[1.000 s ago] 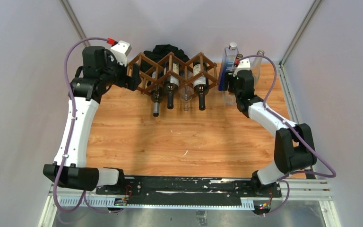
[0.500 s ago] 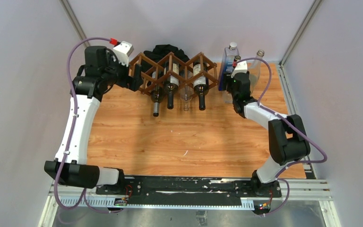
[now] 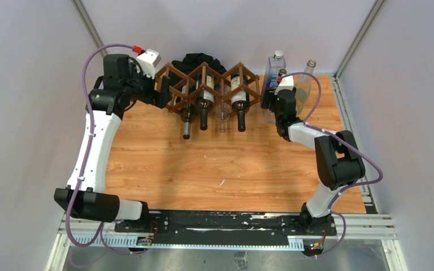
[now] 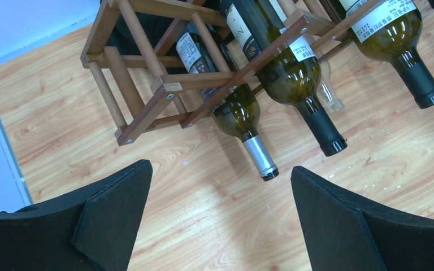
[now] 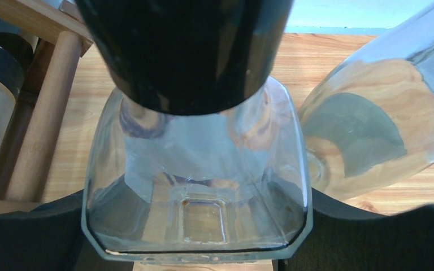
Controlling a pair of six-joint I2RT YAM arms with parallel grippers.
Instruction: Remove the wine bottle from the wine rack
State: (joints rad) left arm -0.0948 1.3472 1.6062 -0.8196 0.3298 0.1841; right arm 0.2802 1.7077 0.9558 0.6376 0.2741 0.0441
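Left wrist view: holds the left hand [image 4: 220, 168] wide before the wine bottle [image 4: 234, 110], lying in the wine rack [image 4: 145, 113] by the tabletop's far edge, neck toward the near edge.

place: lab test cell | cues: plain white walls [image 3: 28, 113], aluminium rail [image 3: 203, 240], wood-look table [image 3: 215, 164]

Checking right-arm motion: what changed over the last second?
The right arm's elbow folded in toward the table middle, and the right gripper slid slightly left and down, straddling the clear square bottle; whether it grips is unclear. The left gripper barely shifted, open beside the wine rack. The wine bottles stayed put.
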